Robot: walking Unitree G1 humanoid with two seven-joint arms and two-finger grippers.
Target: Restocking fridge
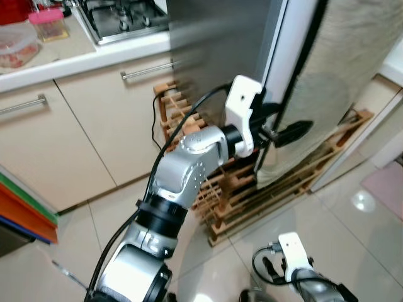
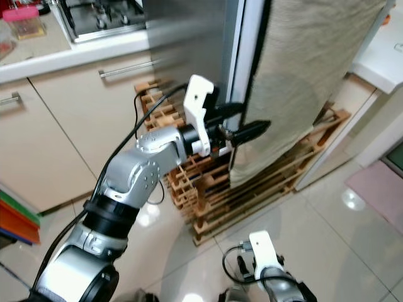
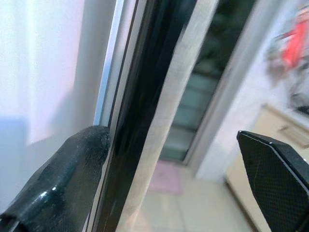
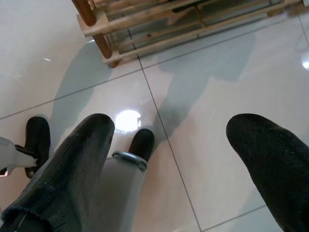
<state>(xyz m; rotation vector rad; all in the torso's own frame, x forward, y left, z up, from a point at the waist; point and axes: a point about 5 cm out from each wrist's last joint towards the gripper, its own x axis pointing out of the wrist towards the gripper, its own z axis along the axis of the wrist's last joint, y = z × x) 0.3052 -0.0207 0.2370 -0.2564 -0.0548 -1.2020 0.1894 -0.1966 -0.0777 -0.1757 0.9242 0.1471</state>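
Right hand (image 4: 169, 159), nearest item, at 6 o'clock: idle, hanging low over the tiled floor (image 4: 203, 96), fingers spread wide, holding nothing.

Left hand (image 2: 242, 129), centre of view: raised to the fridge door (image 1: 214, 44), fingers parted, one black finger (image 3: 72, 174) against the door's vertical edge, the other standing clear; nothing clamped yet.

Fridge, 12 o'clock: tall, steel-faced, a beige cloth (image 2: 302, 75) draped over the front. Door judged heavy, rigid and smooth; its seal should resist at first. Best purchase looks to be the long edge where the finger rests, pulled steadily, since polished metal may slip.

Wooden rack (image 1: 252, 195), low beside the fridge, 5 o'clock of the left hand.

Table (image 1: 69, 53), 10 o'clock: pink-lidded container (image 1: 49, 24), hob.
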